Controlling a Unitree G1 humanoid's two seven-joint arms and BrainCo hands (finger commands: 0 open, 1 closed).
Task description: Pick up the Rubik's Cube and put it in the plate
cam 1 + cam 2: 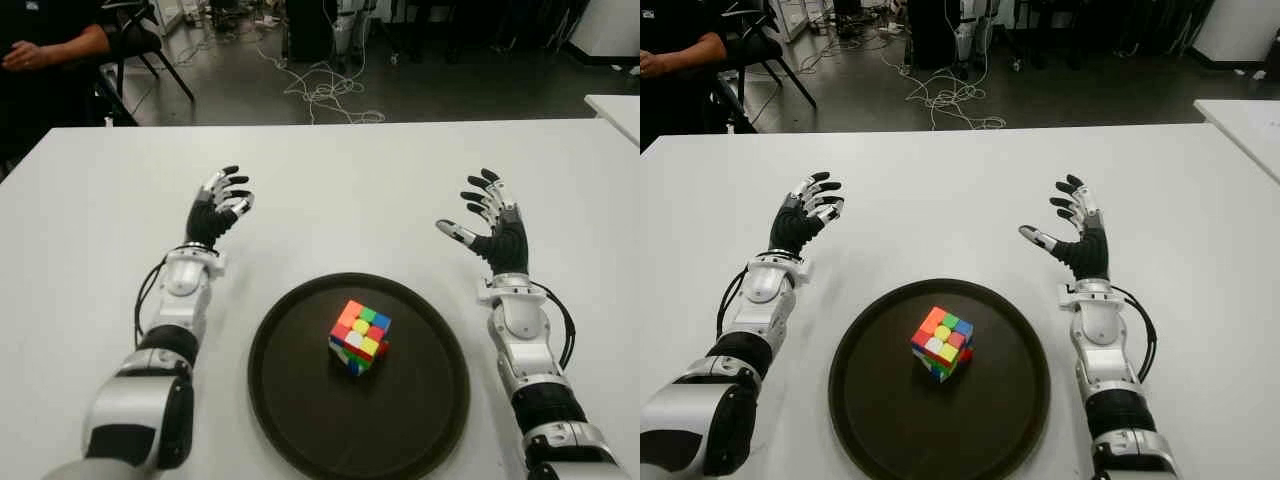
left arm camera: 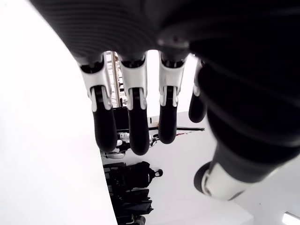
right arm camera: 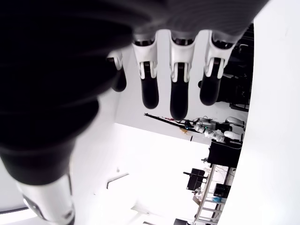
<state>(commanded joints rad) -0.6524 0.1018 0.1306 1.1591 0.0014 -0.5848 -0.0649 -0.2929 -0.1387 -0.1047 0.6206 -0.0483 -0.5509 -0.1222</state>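
The Rubik's Cube (image 1: 360, 336), with mixed red, yellow, green and blue tiles, sits inside the round dark plate (image 1: 300, 400) near the table's front edge. My left hand (image 1: 220, 205) is over the table beyond the plate's left rim, fingers spread and holding nothing. My right hand (image 1: 485, 215) is beyond the plate's right rim, also spread, thumb pointing inward. Both wrist views show only extended fingers (image 2: 136, 126) and fingers (image 3: 180, 89) with nothing between them.
The white table (image 1: 350, 170) stretches a short way beyond the hands. A second white table (image 1: 615, 110) stands at the right. A seated person (image 1: 45, 45) is at the far left, near a chair. Cables (image 1: 320, 90) lie on the floor behind.
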